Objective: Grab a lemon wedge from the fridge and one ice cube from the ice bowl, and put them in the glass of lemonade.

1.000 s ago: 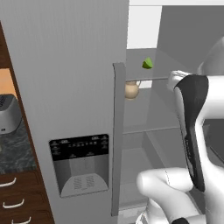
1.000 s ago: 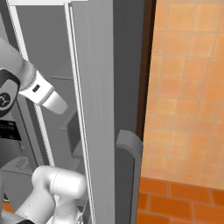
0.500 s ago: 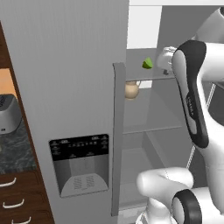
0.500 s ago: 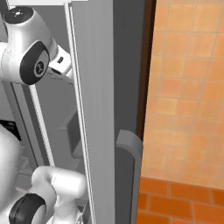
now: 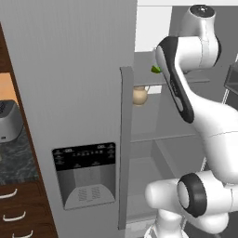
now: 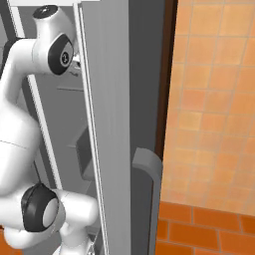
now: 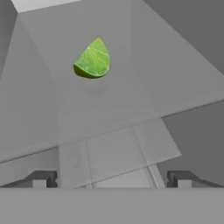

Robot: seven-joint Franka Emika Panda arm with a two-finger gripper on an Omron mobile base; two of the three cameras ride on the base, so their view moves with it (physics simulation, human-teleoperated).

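Lemon wedge (image 7: pixel 93 60) is the target, and going near to far in the hand view, the gripper (image 7: pixel 111 179) comes first: its 2 dark fingertips (image 7: pixel 43 179) sit far apart at the bottom corners of the frame, jaws wide open with nothing between them. Beyond them lies a pale grey shelf (image 7: pixel 118 144), and the wedge rests on it in the upper left-centre of the frame, well apart from the fingertips, its green face turned toward the camera.

In the left base view, the fridge (image 5: pixel 74 93) shows its closed door with the black dispenser panel (image 5: pixel 86 174) at lower centre and a long grey handle (image 5: pixel 124 144) beside it. Right of the handle the compartment stands open; the wedge (image 5: pixel 155 69) peeks out at upper centre beside the white arm, and a tan jug (image 5: pixel 140 95) sits just below it.
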